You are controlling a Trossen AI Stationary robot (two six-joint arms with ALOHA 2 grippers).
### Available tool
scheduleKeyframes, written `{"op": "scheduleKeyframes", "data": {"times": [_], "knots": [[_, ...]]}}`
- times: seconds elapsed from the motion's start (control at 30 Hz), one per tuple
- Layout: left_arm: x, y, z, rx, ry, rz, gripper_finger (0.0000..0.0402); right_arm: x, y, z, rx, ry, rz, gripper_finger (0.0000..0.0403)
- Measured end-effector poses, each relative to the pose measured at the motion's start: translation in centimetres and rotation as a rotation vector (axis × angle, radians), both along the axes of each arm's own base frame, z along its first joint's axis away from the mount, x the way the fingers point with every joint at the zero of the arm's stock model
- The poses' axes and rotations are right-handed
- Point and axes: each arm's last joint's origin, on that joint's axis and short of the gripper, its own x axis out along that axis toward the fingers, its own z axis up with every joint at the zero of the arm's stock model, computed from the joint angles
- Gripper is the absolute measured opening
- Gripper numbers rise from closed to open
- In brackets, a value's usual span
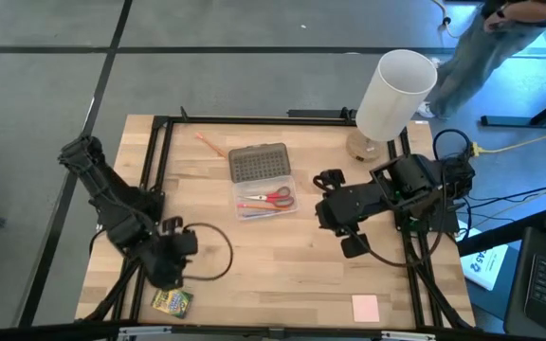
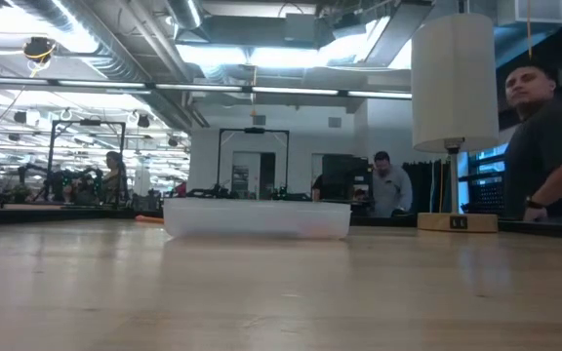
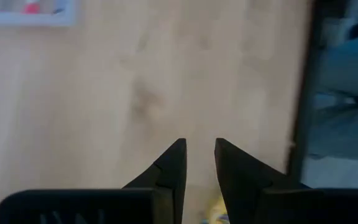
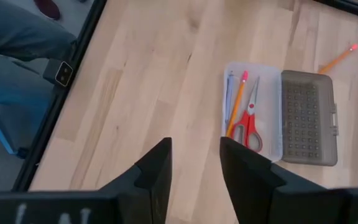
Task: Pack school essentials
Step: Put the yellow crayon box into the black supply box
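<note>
The clear case (image 1: 266, 200) lies open mid-table with its grey dotted lid (image 1: 259, 163) folded back toward the far edge. Red-handled scissors (image 4: 248, 126), an orange pencil (image 4: 236, 102) and a blue pen (image 4: 229, 93) lie in its tray. A second orange pencil (image 1: 209, 144) rests flat on the table beyond the case. The green-and-yellow crayon box (image 1: 172, 301) lies at the near edge, and my left gripper (image 3: 199, 149) hovers over it, open by a narrow gap. The pink pad (image 1: 365, 307) lies near-right. My right gripper (image 4: 194, 149) hangs open, right of the case.
A tall white cylinder (image 1: 393, 93) on a wooden base stands at the table's far right corner. A black frame (image 1: 159, 142) rims the tabletop. A cable loop (image 1: 214, 252) lies beside the left arm. A person (image 2: 549, 146) stands past the right edge. Bare wood lies between case and near edge.
</note>
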Motion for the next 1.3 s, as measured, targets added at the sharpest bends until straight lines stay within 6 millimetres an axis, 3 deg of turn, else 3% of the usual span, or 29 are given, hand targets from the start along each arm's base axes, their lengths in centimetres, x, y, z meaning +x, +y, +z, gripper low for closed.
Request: {"op": "scheduleKeyframes", "data": {"times": [0.2, 0.53, 0.73, 1.3], "knots": [[-0.7, -3.0, -0.6, -0.024, -0.078, -0.088, 0.0076, 0.0, 0.4, 0.0, 0.0, -0.002, 0.033, 0.0136], [-0.9, -7.3, -4.2, 0.003, -0.008, -0.174, 0.0075, 0.1, 0.4, 0.0, 0.005, -0.015, 0.032, 0.0136], [-1.2, -8.1, -5.1, -0.024, 0.05, -0.14, 0.0076, 0.2, 0.4, 0.1, 0.008, -0.026, 0.032, 0.0136], [-1.7, -8.6, -5.1, -0.076, 0.05, -0.079, 0.0076, 0.6, 0.6, 0.4, 0.029, -0.083, 0.03, 0.0136]]}}
